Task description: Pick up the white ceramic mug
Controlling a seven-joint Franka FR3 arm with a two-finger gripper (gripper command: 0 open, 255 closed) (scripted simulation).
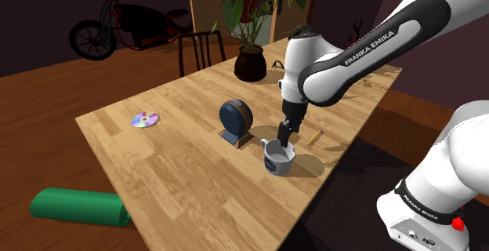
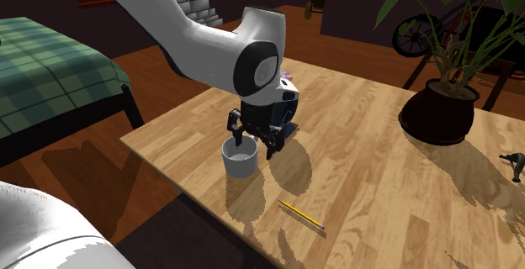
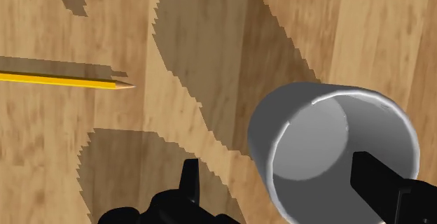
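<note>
Wrist view, gripper (image 3: 279, 166) fingers apart over mug (image 3: 315, 135), finger covers rim, pencil (image 3: 63, 80) cut off.

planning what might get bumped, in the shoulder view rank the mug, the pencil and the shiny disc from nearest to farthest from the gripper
1. mug: directly below the open gripper, near the table's edge.
2. pencil: lying on the table just to the shoulder view's right of the gripper.
3. disc: well off to the shoulder view's left, across the table.
</note>
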